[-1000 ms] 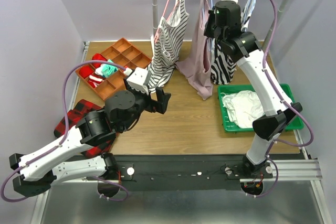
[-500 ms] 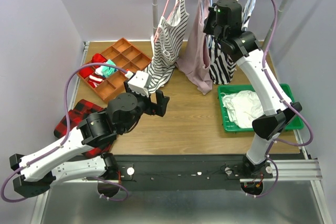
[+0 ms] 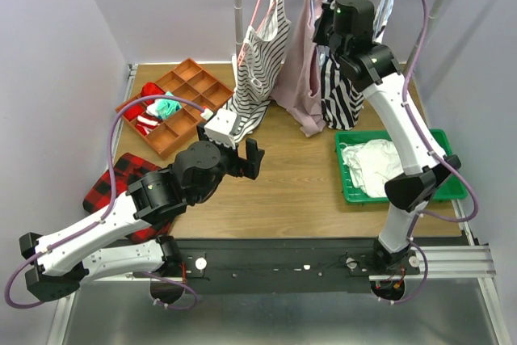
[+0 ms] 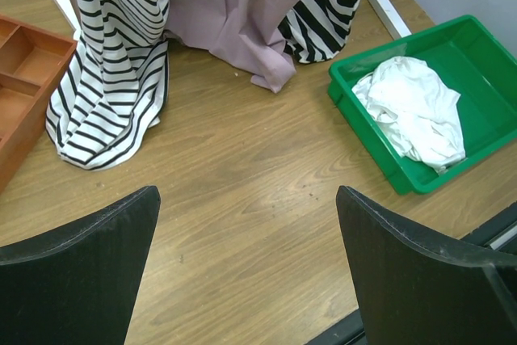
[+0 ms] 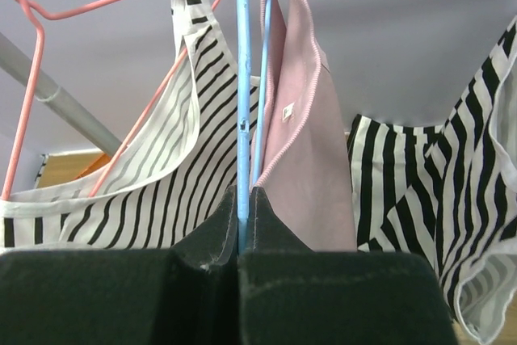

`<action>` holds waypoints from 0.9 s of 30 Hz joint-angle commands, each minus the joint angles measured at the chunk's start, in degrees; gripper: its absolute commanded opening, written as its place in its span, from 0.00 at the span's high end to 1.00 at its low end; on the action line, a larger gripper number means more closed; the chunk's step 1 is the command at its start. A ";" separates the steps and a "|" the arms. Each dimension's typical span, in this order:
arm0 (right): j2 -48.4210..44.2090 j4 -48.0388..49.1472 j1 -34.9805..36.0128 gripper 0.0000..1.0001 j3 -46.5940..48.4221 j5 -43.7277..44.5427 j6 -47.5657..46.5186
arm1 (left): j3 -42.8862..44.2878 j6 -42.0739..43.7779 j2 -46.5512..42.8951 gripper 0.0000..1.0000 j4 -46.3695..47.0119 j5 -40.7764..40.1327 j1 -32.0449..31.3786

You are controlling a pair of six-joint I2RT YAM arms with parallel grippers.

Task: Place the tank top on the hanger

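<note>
The mauve-pink tank top (image 3: pixel 300 62) hangs on the thin pale blue hanger (image 5: pixel 242 86), its hem trailing on the table (image 4: pixel 242 18). My right gripper (image 5: pixel 244 199) is high at the back, shut on the hanger's blue wire, with the tank top's strap (image 5: pixel 303 111) just right of the wire. In the top view that gripper (image 3: pixel 329 22) sits beside the hanging top. My left gripper (image 4: pixel 246 232) is open and empty, well above bare wood at the table's middle (image 3: pixel 249 155), well in front of the tank top.
A striped top (image 3: pixel 258 62) on a pink wire hanger (image 5: pixel 48 14) hangs to the left, another striped top (image 3: pixel 338 90) to the right. A green tray (image 3: pixel 440 143) holds a white garment (image 4: pixel 412 107). An orange divided box (image 3: pixel 174 103) and plaid cloth (image 3: pixel 113 179) lie left.
My right gripper has risen with the hanger, lifting the tank top so less fabric lies on the table. My left gripper has sunk slightly.
</note>
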 commanded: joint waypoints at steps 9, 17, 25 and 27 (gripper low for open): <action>6.34 3.25 -3.02 0.99 3.04 -0.92 2.16 | -0.74 -0.94 -0.16 0.01 1.64 0.89 0.67; 5.29 3.51 -3.11 0.96 1.37 -2.06 3.30 | -1.36 -1.29 -0.77 0.01 1.46 0.80 0.67; 1.34 3.77 -3.20 0.50 -2.57 -5.40 5.14 | -2.59 -2.17 -1.65 0.01 1.72 0.27 1.20; -1.02 4.12 -3.20 0.36 -3.99 -6.45 5.67 | -2.77 -3.05 -1.57 0.01 1.63 -0.25 1.37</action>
